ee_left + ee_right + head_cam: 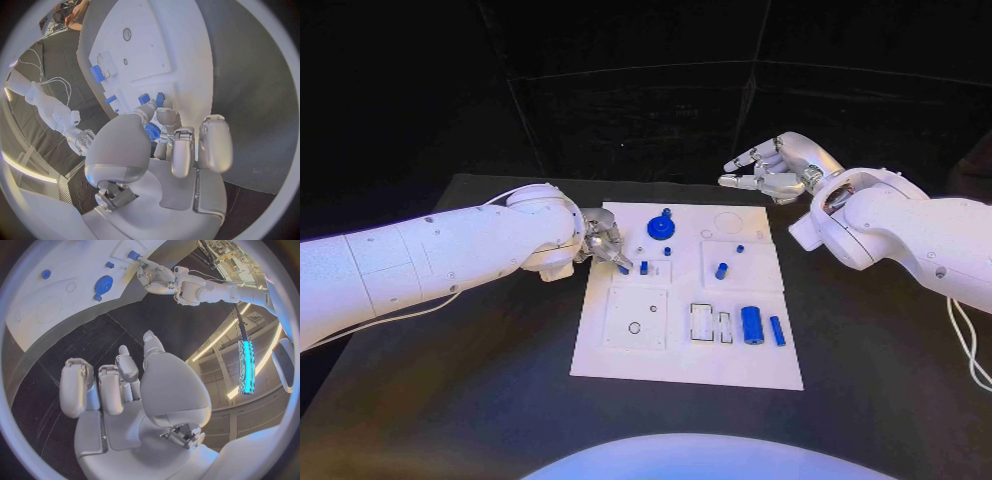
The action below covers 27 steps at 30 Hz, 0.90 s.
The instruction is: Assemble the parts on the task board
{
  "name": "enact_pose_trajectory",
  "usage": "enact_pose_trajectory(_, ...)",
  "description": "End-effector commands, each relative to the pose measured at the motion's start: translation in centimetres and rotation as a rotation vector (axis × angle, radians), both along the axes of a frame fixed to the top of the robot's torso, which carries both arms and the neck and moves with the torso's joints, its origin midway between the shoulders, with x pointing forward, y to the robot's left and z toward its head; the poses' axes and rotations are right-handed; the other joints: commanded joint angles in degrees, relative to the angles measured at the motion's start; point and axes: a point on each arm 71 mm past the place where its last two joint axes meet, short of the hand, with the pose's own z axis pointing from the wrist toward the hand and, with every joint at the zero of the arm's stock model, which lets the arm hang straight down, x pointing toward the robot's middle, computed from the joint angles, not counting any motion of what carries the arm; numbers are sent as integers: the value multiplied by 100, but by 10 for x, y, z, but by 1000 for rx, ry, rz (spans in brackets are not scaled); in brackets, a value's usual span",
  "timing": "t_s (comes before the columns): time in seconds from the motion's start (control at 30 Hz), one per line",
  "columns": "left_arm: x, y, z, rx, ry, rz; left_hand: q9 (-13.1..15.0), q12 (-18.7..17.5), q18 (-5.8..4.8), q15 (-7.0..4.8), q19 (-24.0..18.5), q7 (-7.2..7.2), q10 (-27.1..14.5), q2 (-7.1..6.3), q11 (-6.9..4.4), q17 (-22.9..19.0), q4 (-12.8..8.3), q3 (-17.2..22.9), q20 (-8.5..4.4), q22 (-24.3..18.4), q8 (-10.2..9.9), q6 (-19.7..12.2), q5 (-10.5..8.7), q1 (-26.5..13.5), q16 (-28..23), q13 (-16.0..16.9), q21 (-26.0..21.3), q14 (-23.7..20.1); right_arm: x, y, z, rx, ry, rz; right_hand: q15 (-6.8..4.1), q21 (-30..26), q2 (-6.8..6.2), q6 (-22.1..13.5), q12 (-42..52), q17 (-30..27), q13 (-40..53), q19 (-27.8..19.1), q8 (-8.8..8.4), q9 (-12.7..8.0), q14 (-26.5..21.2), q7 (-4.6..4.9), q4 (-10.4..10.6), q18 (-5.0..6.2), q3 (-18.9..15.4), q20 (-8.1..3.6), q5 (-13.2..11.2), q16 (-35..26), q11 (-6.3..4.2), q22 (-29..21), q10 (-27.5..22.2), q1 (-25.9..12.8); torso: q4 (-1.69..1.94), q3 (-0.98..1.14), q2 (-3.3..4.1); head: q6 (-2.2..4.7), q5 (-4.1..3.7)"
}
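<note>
The white task board (pixel 687 370) lies in the middle of the black table (pixel 473 420), carrying blue parts: a round gear-like disc (pixel 661 228) near its 12 o'clock edge, small pegs (pixel 721 270) around its centre, and a blue cylinder (pixel 751 325) with a thinner blue bar (pixel 777 330) beside it toward 4 o'clock. At the board's 9 o'clock edge the left hand (pixel 604 246) reaches in, its fingertips (pixel 164 116) pressed close around a small blue peg (pixel 623 268); whether they truly grip it I cannot tell. Off the board's 1 o'clock corner, well apart from it, the right hand (pixel 773 167) hovers above the table, fingers loosely curled and holding nothing.
</note>
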Motion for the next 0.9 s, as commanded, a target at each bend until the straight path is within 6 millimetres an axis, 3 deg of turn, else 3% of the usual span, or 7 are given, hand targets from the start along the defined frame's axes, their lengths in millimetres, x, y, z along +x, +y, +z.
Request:
enact_pose_trajectory(0.03, -2, 0, -3, 32, 20, -15, 4, 12, -7, -28, 133, -6, 49, 2, 11, 1509, -613, 667, -30, 8, 25, 33, 13, 48, 18, 12, 39, 605, 0, 1, 1, 4, -4, 11, -21, -28, 50, 51, 17, 504, 4, -27, 26, 7, 370, -5, -8, 94, -34, 5, 17, -24, -43, -3, 15, 14, 5, -1, 1, 0, -5)
enact_pose_trajectory(0.6, -2, -4, -4, 33, 21, -21, 7, 30, -9, -26, 135, -5, 63, -4, 12, 1509, -612, 697, -29, 15, 29, 44, 14, 27, 18, 31, 43, 605, 0, 2, 1, 4, -4, 12, -21, -28, 50, 51, 17, 504, 4, -27, 26, 7, 370, -5, -8, 94, -34, 5, 17, -24, -43, -3, 15, 14, 3, 2, 0, -13, -8)
enact_pose_trajectory(0.9, 1, -6, -5, 41, 30, -16, 53, 66, -6, -30, 133, -27, 103, 28, 3, 1509, -429, 739, -29, 13, 89, 117, -27, -302, 18, 62, 31, 605, 0, 2, 1, 4, -4, 13, -21, -28, 50, 51, 17, 504, 4, -27, 26, 7, 370, -5, -8, 94, -34, 5, 17, -24, -43, -3, 15, 14, -6, -1, 2, -22, -15)
